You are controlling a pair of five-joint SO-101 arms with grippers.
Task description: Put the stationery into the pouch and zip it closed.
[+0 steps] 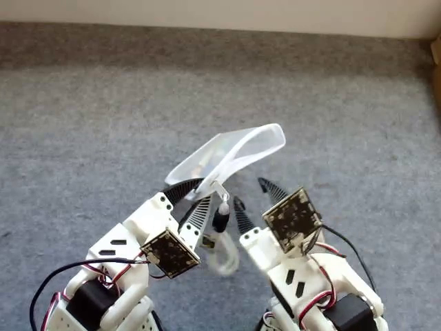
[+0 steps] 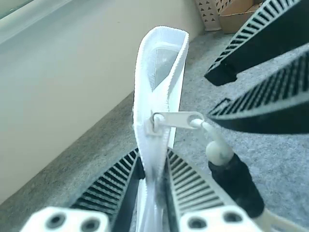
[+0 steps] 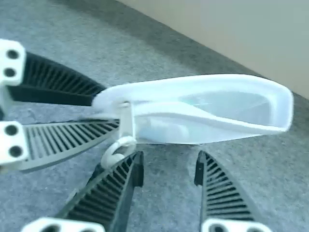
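Nearest the arm bases, the left gripper is clamped on one end of the translucent white pouch, pinching the zip tape just below the zip slider, so the pouch is held clear of the grey carpet. Its metal pull tab sticks out sideways, and a beaded pull cord hangs from it. Just beside this, the right gripper hovers with its jaws apart and nothing between them, its tips near the pouch's lower edge and the tab but touching neither. Farther out, the free end of the pouch gapes in an open loop, unzipped, with faint shapes inside that cannot be identified. Judged from its droop and thin walls, the pouch is probably light, soft and slick, stiffened only along the zip tape; the tab or cord seems the surest hold, with the clamped end as anchor. Beyond lies a pale wall.
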